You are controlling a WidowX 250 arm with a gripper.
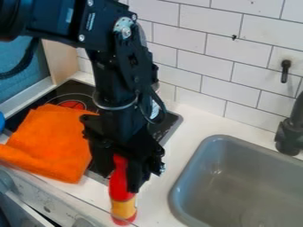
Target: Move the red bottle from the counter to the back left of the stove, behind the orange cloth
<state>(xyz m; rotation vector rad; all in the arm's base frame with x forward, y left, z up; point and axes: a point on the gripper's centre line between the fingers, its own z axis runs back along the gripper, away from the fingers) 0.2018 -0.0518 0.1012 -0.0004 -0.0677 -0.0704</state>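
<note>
My gripper (pixel 120 175) hangs down over the counter strip between the stove and the sink, near the front edge. Between its two fingers is the upper part of a red bottle (pixel 121 188) with a yellow band low on its side. The bottle is upright, its base at the counter's front edge. Part of its top is hidden behind the gripper. Left of the gripper, an orange cloth (pixel 53 142) lies crumpled over the black stovetop.
A grey sink (pixel 237 177) is set into the counter (pixel 158 195) at the right, with a black faucet (pixel 290 133) behind it. A white tiled wall (pixel 201 62) stands at the back. Something blue (pixel 1 120) shows at the left edge.
</note>
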